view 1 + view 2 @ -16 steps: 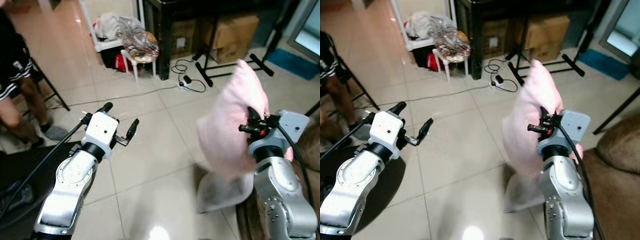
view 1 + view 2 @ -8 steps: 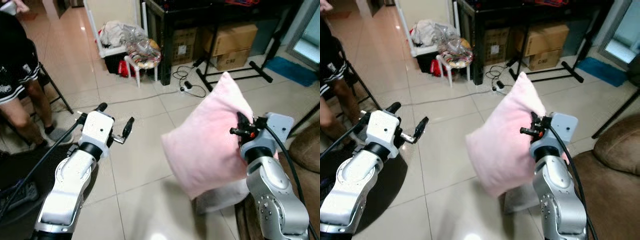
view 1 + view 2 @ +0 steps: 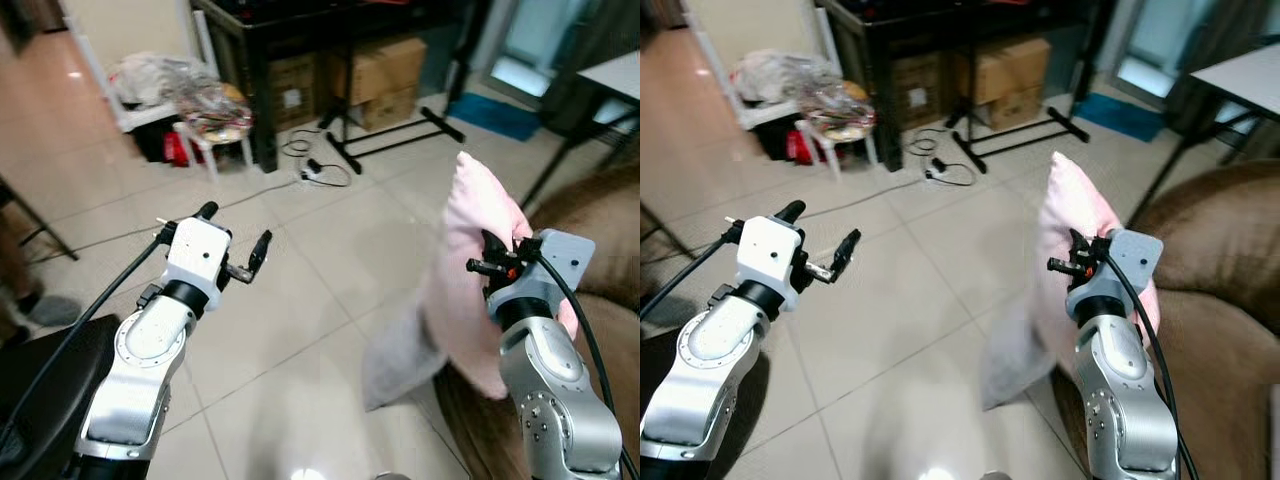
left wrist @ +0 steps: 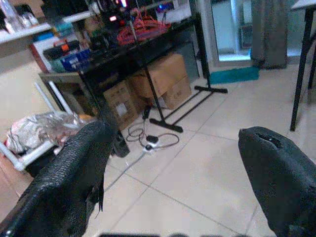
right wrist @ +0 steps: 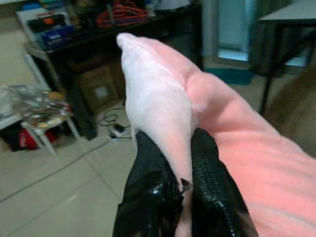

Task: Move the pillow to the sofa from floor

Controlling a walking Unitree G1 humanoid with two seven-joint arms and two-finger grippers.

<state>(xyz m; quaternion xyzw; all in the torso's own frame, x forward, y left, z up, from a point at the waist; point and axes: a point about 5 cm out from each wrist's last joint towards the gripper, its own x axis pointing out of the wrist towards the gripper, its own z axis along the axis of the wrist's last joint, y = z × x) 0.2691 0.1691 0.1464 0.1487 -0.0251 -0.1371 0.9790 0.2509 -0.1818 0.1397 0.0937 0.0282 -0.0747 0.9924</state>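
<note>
The right gripper (image 5: pixel 173 163) pinches the pink pillow (image 3: pixel 470 270) aloft beside the brown sofa (image 3: pixel 1210 250). The left gripper (image 4: pixel 173 163) hangs spread and empty. The cardboard boxes' (image 3: pixel 385 70) labels are unreadable.

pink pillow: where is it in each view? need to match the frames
Left eye view: pink pillow at right, held upright off the floor by the right gripper.
Right eye view: right of centre, beside the brown sofa.
Right wrist view: pinched between the two black fingers, jaws shut on its edge.
Left wrist view: open fingers and floor, no pillow.
Shared landmark: cardboard boxes under the black table.
</note>
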